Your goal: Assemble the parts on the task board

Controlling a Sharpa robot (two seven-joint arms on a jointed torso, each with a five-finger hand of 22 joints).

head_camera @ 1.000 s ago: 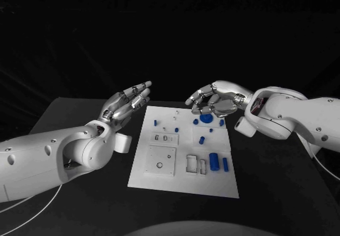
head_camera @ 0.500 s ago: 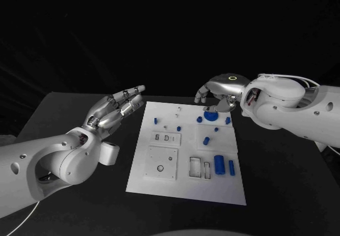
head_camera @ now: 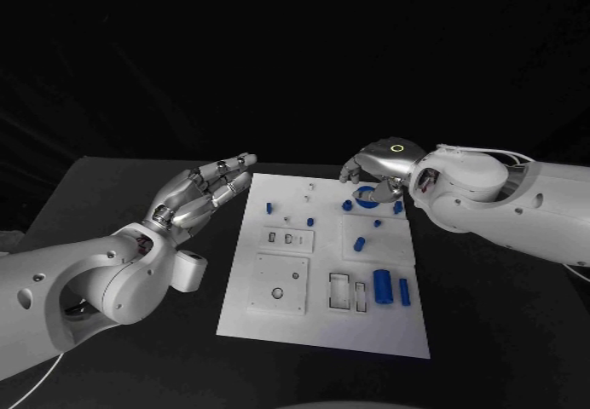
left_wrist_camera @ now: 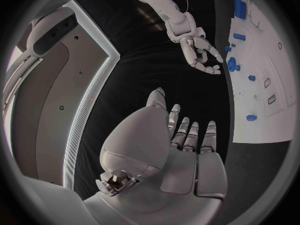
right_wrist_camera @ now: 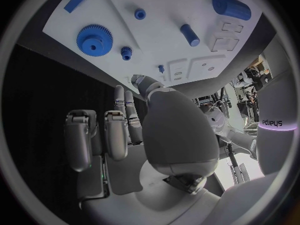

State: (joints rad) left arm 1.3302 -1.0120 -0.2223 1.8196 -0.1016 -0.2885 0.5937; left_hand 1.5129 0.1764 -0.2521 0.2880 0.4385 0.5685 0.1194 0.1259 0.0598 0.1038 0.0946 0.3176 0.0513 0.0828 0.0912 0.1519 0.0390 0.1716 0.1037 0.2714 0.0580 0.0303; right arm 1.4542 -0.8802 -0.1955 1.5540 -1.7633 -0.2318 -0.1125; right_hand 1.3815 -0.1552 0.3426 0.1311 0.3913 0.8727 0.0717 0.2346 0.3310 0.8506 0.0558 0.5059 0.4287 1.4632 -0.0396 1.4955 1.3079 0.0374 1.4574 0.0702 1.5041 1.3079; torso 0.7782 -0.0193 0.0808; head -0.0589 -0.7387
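So, current state:
left hand [head_camera: 203, 189]: hovers beside the board's left far edge, fingers straight and apart, holding nothing; left wrist view [left_wrist_camera: 181, 150] confirms a bare palm.
right hand [head_camera: 378, 170]: over the far right corner of the task board [head_camera: 322, 332], fingers curled downward. Head view hides the fingertips; right wrist view [right_wrist_camera: 119, 130] shows the fingers folded with nothing between them.
gear [right_wrist_camera: 94, 39]: big blue toothed wheel, flat on the board, clear of the right hand. In head view it sits partly hidden under that hand [head_camera: 367, 197].
small gear [right_wrist_camera: 126, 52]: just beside the big one, legible in the right wrist view.
large cylinder [head_camera: 383, 283]: lying near the board's right near edge, slim blue bar [head_camera: 403, 290] alongside.
worktop [head_camera: 111, 187]: black, carries the board.
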